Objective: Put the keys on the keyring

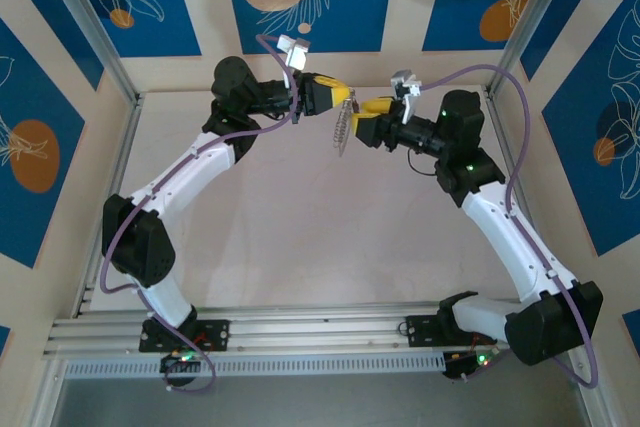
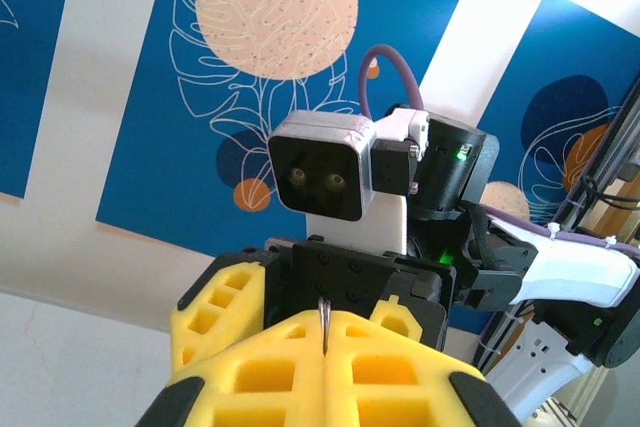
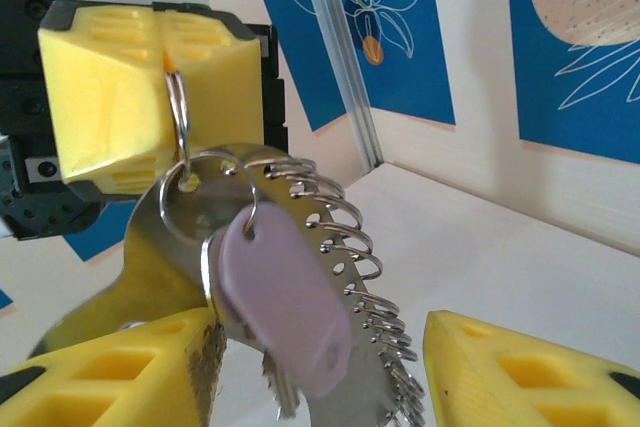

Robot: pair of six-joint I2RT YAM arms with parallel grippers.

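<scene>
Hanging above the far middle of the table [image 1: 300,237], the keyring [image 1: 342,132] sat between the two grippers, clear of the surface.

Item 1, left arm: it reached from the near left base up toward the far middle. Left gripper [image 1: 344,101]: its yellow pads were pressed fully together. From the left wrist, the left gripper [image 2: 324,332] showed a thin sliver of metal standing upright in the seam between the pads. From the right wrist, the left gripper [image 3: 170,57] showed that sliver to be a wire ring [image 3: 180,122] clamped at its top and hanging down.

Item 2, keyring [image 3: 372,387]: grey metal, with one coiled side on the right. The wire ring passed through a hole near its top, so it hung from the left gripper.

Item 3, key [image 3: 285,297]: it had a lilac head. It hung in front of the keyring from a round ring at the top, with its silvery blade pointing down. Whether that ring also went round the keyring could not be told.

Item 4, right gripper [image 1: 357,117]: it was just right of the keyring and faced the left gripper. From the right wrist, the right gripper [image 3: 320,372] had its jaws apart. One finger [image 3: 110,372] was in front of the keyring's left side, the other [image 3: 530,367] well to the right of the coil. It gripped nothing.

Item 5, right arm: it reached from the near right base to the far middle.
</scene>
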